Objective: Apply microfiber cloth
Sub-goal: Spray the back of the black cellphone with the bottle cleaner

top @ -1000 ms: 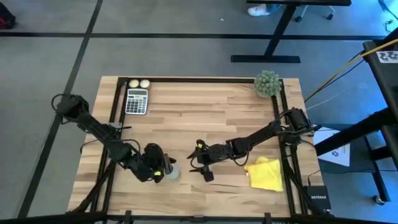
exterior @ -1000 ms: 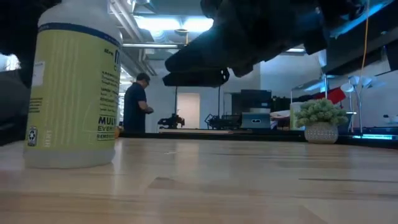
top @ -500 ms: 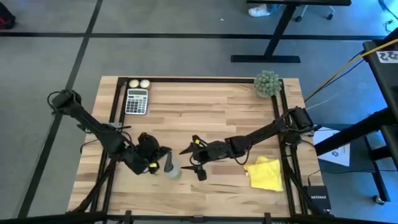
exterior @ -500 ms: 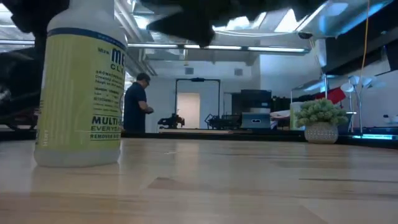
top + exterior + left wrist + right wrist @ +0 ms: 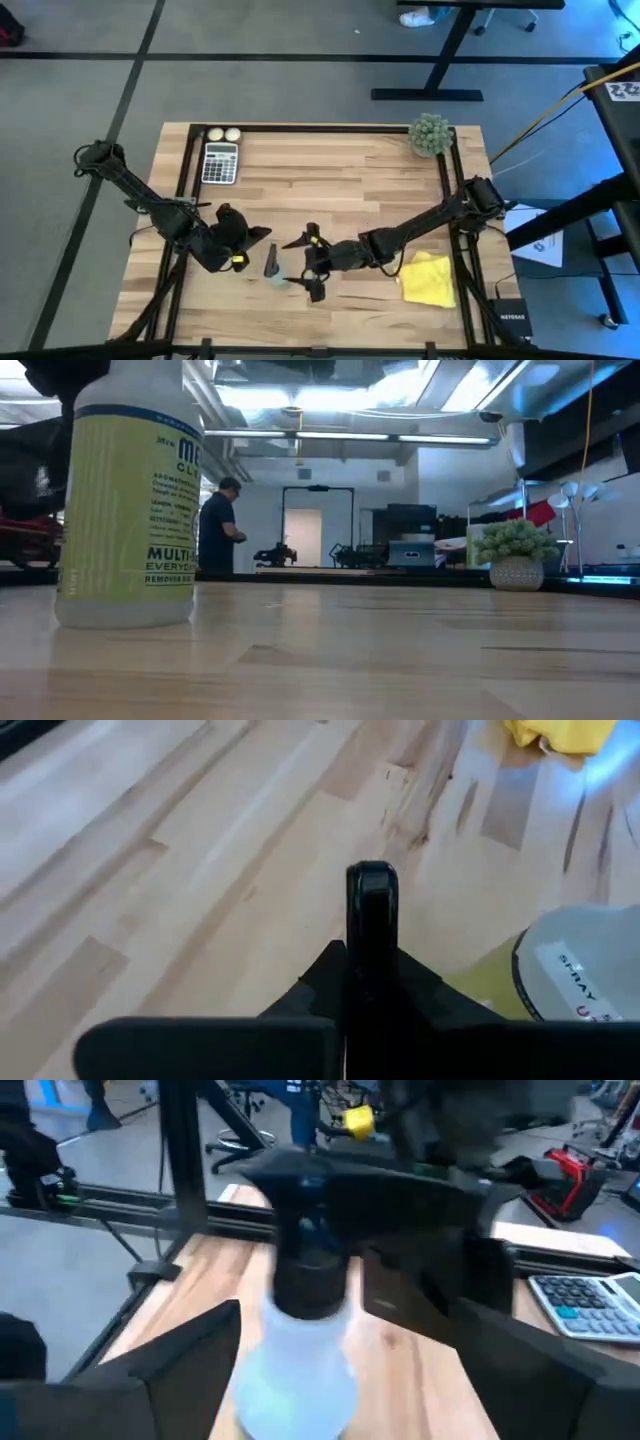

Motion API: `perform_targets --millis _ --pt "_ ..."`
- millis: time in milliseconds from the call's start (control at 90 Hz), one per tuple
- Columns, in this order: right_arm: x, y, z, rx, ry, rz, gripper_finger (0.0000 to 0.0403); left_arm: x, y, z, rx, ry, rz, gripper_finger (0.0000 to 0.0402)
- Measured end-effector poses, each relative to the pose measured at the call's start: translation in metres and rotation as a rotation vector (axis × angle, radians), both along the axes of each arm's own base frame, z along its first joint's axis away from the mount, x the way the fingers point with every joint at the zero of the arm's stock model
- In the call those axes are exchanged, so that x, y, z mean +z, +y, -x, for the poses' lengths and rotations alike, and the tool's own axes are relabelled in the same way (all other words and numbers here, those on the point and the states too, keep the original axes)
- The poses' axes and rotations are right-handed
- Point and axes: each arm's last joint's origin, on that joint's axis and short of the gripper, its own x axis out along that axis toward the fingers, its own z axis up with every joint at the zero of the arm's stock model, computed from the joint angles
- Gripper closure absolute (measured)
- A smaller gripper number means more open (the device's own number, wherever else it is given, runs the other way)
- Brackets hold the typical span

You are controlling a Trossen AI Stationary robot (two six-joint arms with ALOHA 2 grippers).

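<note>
The yellow microfiber cloth (image 5: 428, 280) lies crumpled on the table near the right edge, with no gripper on it; the left wrist view shows a corner of the cloth (image 5: 560, 732). My left gripper (image 5: 245, 240) is left of centre, shut on nothing. A spray bottle (image 5: 275, 272) stands upright on its base between the two arms. My right gripper (image 5: 303, 264) is open just right of the bottle (image 5: 300, 1330), with a finger off to each side of it and no contact. My left gripper's two fingers are closed together, with nothing between them. The closed fingertips stick out forward, clear of the table.
A calculator (image 5: 220, 162) and two small balls (image 5: 223, 134) lie at the far left corner. A potted plant (image 5: 430, 133) stands at the far right corner. The table's middle and far half show bare wood. A person (image 5: 220, 525) stands far back in the room.
My left gripper has drawn back from the spray bottle toward the table's left and far edges, still shut. My right gripper has moved left toward the bottle. The bottle turned a little about its axis, then stood still.
</note>
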Motion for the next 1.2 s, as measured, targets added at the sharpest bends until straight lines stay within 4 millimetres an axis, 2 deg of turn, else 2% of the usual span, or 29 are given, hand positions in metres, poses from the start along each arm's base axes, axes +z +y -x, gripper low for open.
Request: perform_targets --millis 100,322,467,933,1200 --pt "0.001 0.006 0.001 -0.061 -0.005 0.021 0.0052 0.0 0.0 0.0 0.0 -0.005 -0.003 0.0386" --pt "-0.013 0.014 -0.02 -0.1 0.002 0.013 0.0056 0.002 0.0 -0.002 0.007 -0.034 -0.024 0.0386" --pt "-0.007 0.018 -0.029 -0.117 0.001 0.019 0.0056 0.003 0.004 -0.005 0.024 -0.04 -0.049 0.0386" --pt "-0.004 0.019 -0.031 -0.093 0.021 0.021 0.0057 0.027 0.017 -0.037 -0.094 -0.203 -0.176 0.0386" --pt "-0.004 0.019 -0.032 -0.05 0.025 0.009 0.0102 0.045 0.022 -0.041 -0.162 -0.318 -0.21 0.0386"
